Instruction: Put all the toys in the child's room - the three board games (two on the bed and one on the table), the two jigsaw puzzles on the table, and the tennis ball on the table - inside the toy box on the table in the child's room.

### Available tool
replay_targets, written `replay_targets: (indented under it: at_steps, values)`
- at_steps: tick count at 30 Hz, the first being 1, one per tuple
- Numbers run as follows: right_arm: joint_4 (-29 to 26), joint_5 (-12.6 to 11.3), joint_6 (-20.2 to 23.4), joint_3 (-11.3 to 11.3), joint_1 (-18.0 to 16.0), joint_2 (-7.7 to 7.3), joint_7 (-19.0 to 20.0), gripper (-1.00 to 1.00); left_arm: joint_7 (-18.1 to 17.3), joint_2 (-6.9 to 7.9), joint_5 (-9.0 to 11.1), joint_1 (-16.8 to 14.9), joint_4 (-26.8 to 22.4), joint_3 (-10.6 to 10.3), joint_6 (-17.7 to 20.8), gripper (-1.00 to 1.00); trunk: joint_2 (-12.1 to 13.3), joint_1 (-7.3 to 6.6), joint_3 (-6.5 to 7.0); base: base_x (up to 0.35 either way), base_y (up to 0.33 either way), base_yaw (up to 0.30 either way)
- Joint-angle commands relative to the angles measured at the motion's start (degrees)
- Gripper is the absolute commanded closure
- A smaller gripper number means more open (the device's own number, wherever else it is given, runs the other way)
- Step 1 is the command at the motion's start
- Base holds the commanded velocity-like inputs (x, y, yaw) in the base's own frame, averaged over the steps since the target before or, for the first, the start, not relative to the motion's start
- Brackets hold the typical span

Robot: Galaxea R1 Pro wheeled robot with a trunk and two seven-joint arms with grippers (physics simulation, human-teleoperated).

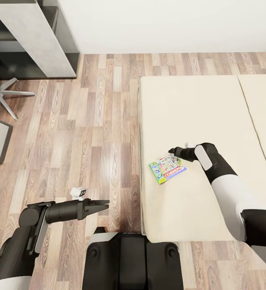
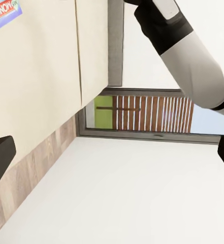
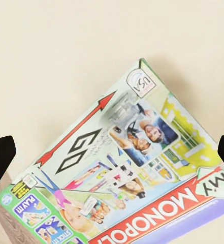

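One board game (image 1: 168, 168), a flat box with a white, green and yellow Monopoly lid, lies on the bed (image 1: 189, 104) near its left edge. My right gripper (image 1: 174, 152) hovers just beyond the box's far corner, open. In the right wrist view the board game (image 3: 127, 173) spreads between my open right gripper (image 3: 112, 155) fingertips, with nothing touching it. My left gripper (image 1: 104, 204) hangs open over the wood floor, left of the bed; the left wrist view catches a corner of the board game (image 2: 2, 11). The toy box, jigsaw puzzles and tennis ball are out of view.
A shelf unit stands at the far left against the white wall, with a chair's star base (image 1: 6, 94) in front of it. A second cream mattress (image 1: 263, 108) lies to the right. My base (image 1: 133, 262) sits at the bed's near corner.
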Motion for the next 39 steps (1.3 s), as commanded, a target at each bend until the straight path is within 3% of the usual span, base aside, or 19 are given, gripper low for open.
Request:
replay_targets:
  at_steps: [1, 39]
  values:
    - [0.0, -0.6, 0.2, 0.2, -0.1, -0.06, -0.5, -1.0, -0.2, 0.02, 0.0, 0.0, 0.0, 0.0, 0.6, -1.0, -0.1, 0.03, -0.08, 0.0, 0.0, 0.0]
    - [0.8, -0.5, -0.2, 0.4, -0.2, -0.18, -1.7, -1.0, 0.0, 0.08, 0.0, 0.0, 0.0, 0.0, 0.6, -1.0, -0.1, 0.03, -1.82, 0.0, 0.0, 0.0]
